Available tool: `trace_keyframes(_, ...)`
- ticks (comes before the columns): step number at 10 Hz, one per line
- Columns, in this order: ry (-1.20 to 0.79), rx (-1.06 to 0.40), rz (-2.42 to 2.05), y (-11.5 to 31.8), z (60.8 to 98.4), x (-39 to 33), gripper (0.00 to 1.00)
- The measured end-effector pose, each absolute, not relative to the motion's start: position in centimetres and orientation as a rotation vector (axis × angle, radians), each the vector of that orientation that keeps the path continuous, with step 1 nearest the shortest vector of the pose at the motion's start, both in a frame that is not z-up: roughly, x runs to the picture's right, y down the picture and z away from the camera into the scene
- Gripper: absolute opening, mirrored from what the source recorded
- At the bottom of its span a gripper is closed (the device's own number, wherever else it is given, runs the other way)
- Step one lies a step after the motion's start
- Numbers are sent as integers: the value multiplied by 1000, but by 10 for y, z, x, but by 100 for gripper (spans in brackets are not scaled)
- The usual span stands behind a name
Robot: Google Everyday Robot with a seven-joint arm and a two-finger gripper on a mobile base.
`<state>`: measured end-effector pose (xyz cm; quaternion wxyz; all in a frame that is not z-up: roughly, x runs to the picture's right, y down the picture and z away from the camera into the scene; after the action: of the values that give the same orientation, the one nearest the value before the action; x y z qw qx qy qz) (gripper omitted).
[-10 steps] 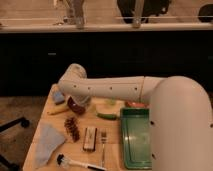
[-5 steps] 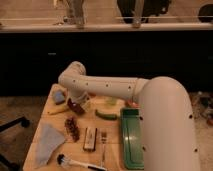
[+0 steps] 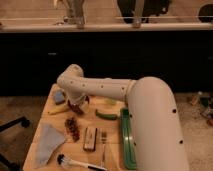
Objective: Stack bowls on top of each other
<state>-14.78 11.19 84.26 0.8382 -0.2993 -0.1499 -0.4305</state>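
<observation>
— Where's the gripper (image 3: pixel 78 102)?
— Left of centre, low over the bench (image 3: pixel 112 132), under the bend of the white arm (image 3: pixel 105 89); fingers spread wide.
— And the dark red bowl (image 3: pixel 75 108)?
— Right beneath it; touching or not, I can't tell. Blue sponge (image 3: pixel 59 96) just left, green tray (image 3: pixel 128 142) well right.

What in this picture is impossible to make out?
Camera view:
End effector: over the table's left rear, mostly covered by the white arm.
Bowls: only a dark red patch shows beneath the end effector; the arm hides the rest, so one or two, I cannot tell.
Green tray: right side hidden by the arm.
</observation>
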Motion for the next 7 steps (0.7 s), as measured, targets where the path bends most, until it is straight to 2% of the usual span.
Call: trace_keyframes(7, -308, -644, -875, 113, 868, -125, 80)
